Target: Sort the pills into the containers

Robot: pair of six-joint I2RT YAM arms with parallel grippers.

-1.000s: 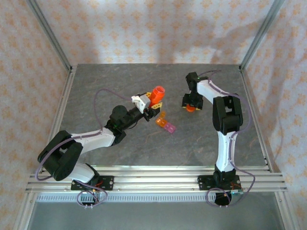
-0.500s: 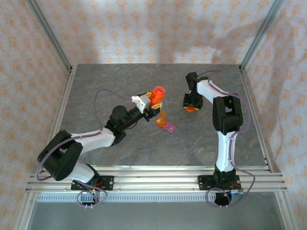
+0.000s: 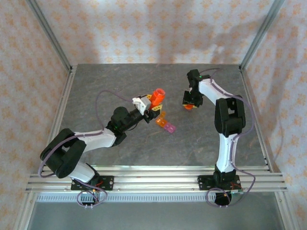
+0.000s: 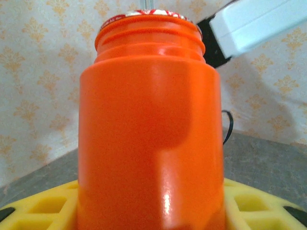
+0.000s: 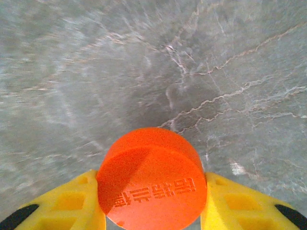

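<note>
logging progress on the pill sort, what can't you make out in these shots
- What the orange bottle holds: its opaque wall hides the inside in the left wrist view, and the mouth is too small from the top.
- Contents of the orange container and pink container: too small in the top view.
- Raised lettering on the orange cap: upside down and too soft to read in the right wrist view.

bottle (image 4: 148,143): glossy orange plastic | cap (image 5: 151,182): smooth plastic | tabletop (image 5: 144,57): matt veined stone-look
</note>
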